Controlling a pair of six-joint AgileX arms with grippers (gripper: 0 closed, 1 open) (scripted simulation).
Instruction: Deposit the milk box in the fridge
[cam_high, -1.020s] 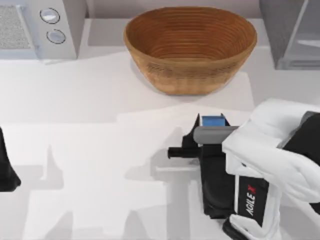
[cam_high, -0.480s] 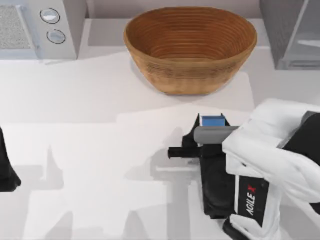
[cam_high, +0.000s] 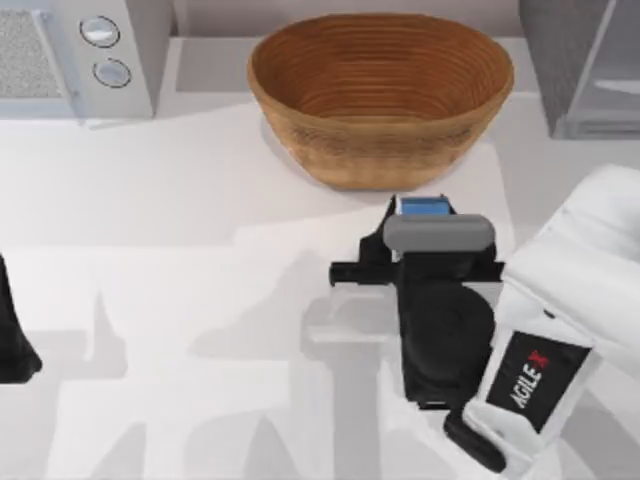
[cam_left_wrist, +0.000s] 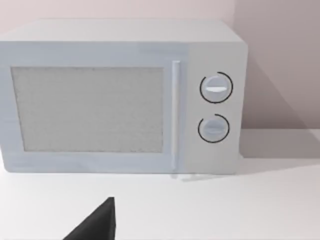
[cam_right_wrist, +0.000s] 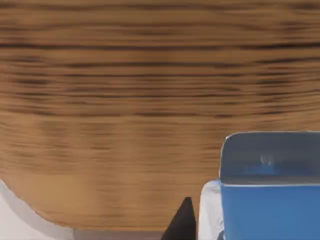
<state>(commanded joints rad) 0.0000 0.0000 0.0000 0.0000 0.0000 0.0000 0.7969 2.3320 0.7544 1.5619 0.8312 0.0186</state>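
The milk box (cam_high: 423, 207) shows as a small blue top just in front of the woven basket, right of the table's middle. My right gripper (cam_high: 421, 220) is shut on it, coming in from the near right side. In the right wrist view the blue milk box (cam_right_wrist: 270, 200) sits close to the camera with the basket wall right behind it and a dark fingertip (cam_right_wrist: 182, 222) beside it. The fridge (cam_high: 580, 70), a dark grey cabinet with a paler door panel, stands at the far right corner. My left gripper (cam_high: 12, 345) is parked at the table's left edge.
A large woven basket (cam_high: 380, 95) stands at the back centre, close to the held box. A light grey microwave (cam_high: 80, 55) with two round dials (cam_left_wrist: 215, 107) stands at the back left. Open white tabletop (cam_high: 200, 300) lies in the centre and to the left.
My right gripper has moved with the milk box toward the back of the table, closer to the basket. The left arm has not moved.
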